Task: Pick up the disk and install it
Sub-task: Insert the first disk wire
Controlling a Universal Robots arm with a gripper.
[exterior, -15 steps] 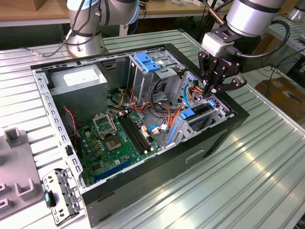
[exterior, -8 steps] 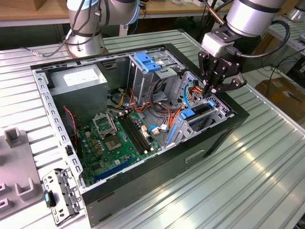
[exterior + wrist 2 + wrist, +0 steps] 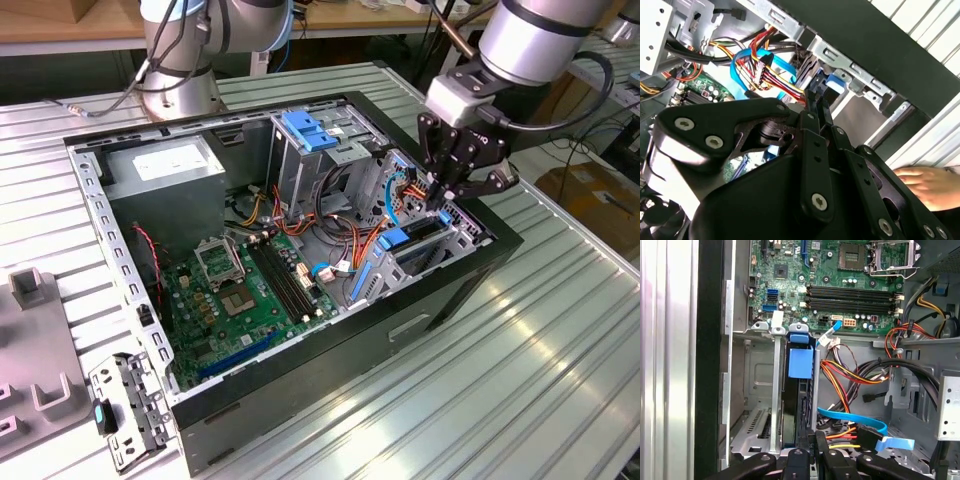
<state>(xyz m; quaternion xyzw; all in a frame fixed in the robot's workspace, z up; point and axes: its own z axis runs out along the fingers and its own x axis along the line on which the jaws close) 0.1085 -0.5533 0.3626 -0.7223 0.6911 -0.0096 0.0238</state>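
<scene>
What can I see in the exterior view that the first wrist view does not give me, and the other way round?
The exterior view alone gives the whole open computer case on the slatted table, the arm's grey base behind it, and the claw from outside, over the drive cage.

The first wrist view alone looks straight down the bay, where the disk stands upright on edge with its blue tab.

Both share the green motherboard and the orange and red cables.

Exterior view sits high and off to one side, taking in the whole open case (image 3: pixel 300 260) on the counter (image 3: pixel 560 330). Both wrist views ride close above the pincer (image 3: pixel 812 452), sharing the drive bay (image 3: pixel 790 405).
</scene>
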